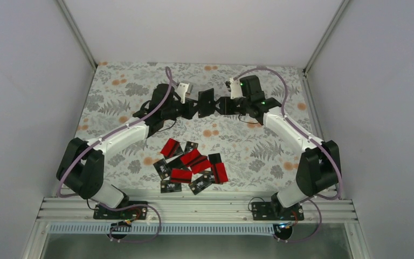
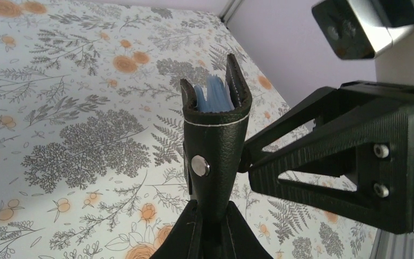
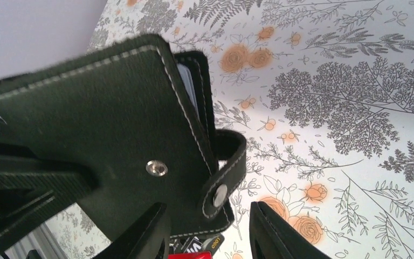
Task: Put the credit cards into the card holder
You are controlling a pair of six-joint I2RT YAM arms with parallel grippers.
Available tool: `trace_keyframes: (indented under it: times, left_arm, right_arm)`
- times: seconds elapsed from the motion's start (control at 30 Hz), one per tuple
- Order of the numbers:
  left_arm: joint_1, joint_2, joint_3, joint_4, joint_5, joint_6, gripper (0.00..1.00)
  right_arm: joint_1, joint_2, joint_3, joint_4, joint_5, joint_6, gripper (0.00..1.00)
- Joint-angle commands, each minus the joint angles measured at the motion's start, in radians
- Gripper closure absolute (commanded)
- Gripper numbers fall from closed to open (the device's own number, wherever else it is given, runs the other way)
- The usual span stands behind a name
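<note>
The black card holder (image 1: 205,102) hangs in the air over the back middle of the table, between both grippers. My left gripper (image 1: 194,107) is shut on its lower edge (image 2: 215,145); the top gapes slightly and shows the blue-grey inside (image 2: 213,97). My right gripper (image 3: 210,229) is open, its fingers (image 3: 272,232) standing either side of the holder's snap strap (image 3: 223,178) without touching it. One right finger (image 2: 329,162) reaches the holder's side in the left wrist view. The red and black credit cards (image 1: 191,164) lie in a loose pile on the table near the front.
The table wears a floral cloth (image 1: 124,97) and is boxed in by white walls. An aluminium rail (image 1: 194,208) with both arm bases runs along the near edge. A few of the cards (image 3: 194,251) show below the holder in the right wrist view.
</note>
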Motion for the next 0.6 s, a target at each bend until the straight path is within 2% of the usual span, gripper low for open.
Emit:
trace_keyframes:
  times: [0.0,0.2,0.4,0.5,0.57]
  left_arm:
    - [0.0,0.009,0.022,0.01,0.029,0.013,0.98]
    - [0.0,0.014,0.024,0.007,0.028,0.015,0.98]
    - [0.0,0.031,0.03,0.01,0.039,0.018,0.98]
    - [0.001,0.042,0.031,0.013,0.045,0.018,0.98]
    - [0.001,0.049,0.033,0.011,0.045,0.018,0.98]
  right_arm:
    - [0.009,0.025,0.049,0.01,0.032,0.007,0.62]
    - [0.009,0.053,0.049,-0.007,0.064,0.01,0.77]
    - [0.009,0.057,0.028,-0.012,0.083,0.011,0.86]
    - [0.008,0.057,0.025,-0.016,0.093,0.01,0.95]
    - [0.009,0.052,0.018,-0.019,0.094,0.01,0.96]
